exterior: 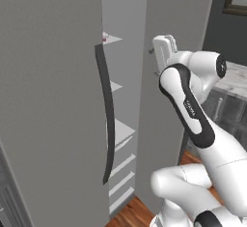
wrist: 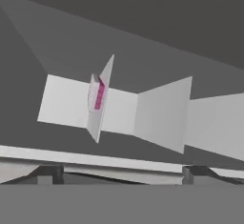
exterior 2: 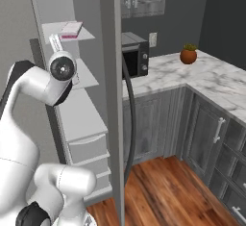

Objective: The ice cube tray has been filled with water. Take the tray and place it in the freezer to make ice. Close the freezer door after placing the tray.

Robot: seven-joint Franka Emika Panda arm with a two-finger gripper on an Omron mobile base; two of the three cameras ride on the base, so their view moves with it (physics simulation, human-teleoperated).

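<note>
arm [exterior: 193,110]: glossy white rounded shells | joints: black bands | joint cap: grey disc

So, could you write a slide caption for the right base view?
Ice cube tray resting on a freezer shelf, door still open.

Arm [exterior: 193,120] raised, elbow bent; gripper [wrist: 121,173] spread wide.

ice cube tray [exterior 2: 70,29] on freezer [exterior 2: 77,100] shelf, door [exterior: 48,100] open
</note>
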